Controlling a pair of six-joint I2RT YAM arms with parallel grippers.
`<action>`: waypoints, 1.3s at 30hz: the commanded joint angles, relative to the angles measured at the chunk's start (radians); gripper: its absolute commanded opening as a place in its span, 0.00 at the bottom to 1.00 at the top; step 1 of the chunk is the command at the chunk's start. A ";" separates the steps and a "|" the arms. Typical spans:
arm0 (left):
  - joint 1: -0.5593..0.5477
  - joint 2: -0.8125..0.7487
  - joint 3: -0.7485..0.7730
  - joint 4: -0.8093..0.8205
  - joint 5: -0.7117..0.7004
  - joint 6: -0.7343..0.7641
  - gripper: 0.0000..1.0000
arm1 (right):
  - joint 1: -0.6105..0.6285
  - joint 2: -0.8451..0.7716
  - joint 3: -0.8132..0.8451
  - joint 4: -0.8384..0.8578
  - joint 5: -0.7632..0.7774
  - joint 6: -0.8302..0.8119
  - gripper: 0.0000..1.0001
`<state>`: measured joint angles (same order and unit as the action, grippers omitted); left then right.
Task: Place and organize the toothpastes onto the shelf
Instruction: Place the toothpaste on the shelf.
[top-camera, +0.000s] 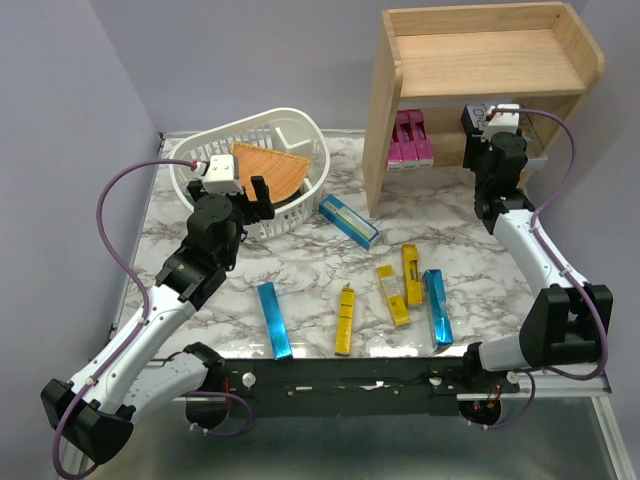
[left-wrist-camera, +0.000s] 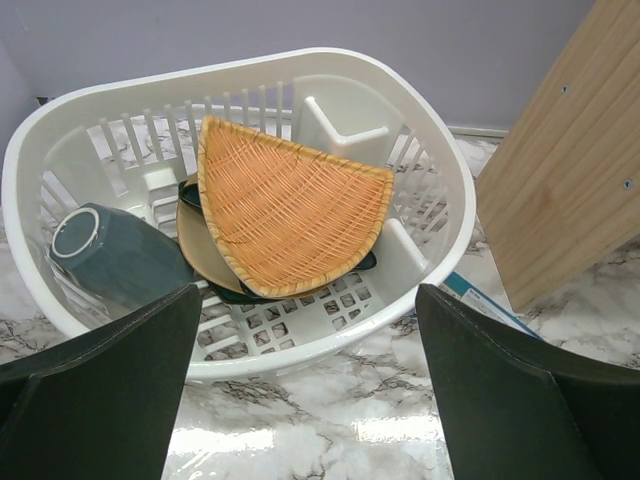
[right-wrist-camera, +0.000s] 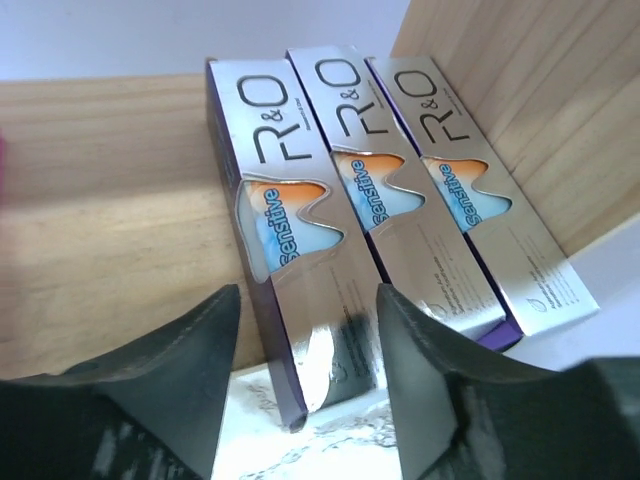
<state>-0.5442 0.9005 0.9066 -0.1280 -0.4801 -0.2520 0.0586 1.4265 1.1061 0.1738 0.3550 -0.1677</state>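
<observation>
Three purple-silver toothpastes lie side by side on the lower board of the wooden shelf (right-wrist-camera: 110, 200). My right gripper (right-wrist-camera: 305, 300) is open astride the near end of the leftmost carton (right-wrist-camera: 290, 180), with a gap at its left finger. In the top view the right gripper (top-camera: 497, 128) reaches into the shelf (top-camera: 480, 50), right of the pink toothpastes (top-camera: 410, 140). Several more toothpastes lie loose on the table: blue (top-camera: 272, 320), yellow (top-camera: 344, 320), and a teal one (top-camera: 349, 220). My left gripper (left-wrist-camera: 305, 400) is open and holds nothing, facing the white basket (left-wrist-camera: 300, 65).
The white basket (top-camera: 300, 130) holds an orange woven wedge (left-wrist-camera: 290, 205), a grey cup (left-wrist-camera: 110, 255) and dark dishes. The shelf's side panel (left-wrist-camera: 570, 170) rises to the right of the basket. The top tier of the shelf is bare wood.
</observation>
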 joint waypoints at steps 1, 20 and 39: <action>0.004 0.003 -0.006 0.024 -0.006 0.011 0.99 | -0.005 -0.081 -0.014 -0.040 -0.093 0.053 0.70; 0.004 0.003 0.000 0.018 0.017 0.007 0.99 | -0.026 -0.149 -0.066 -0.212 -0.063 0.401 0.70; 0.004 0.008 0.002 0.016 0.009 0.016 0.99 | -0.040 -0.069 0.009 -0.198 -0.077 0.387 0.70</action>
<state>-0.5442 0.9031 0.9066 -0.1284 -0.4789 -0.2508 0.0242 1.3376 1.0630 -0.0055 0.2737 0.2100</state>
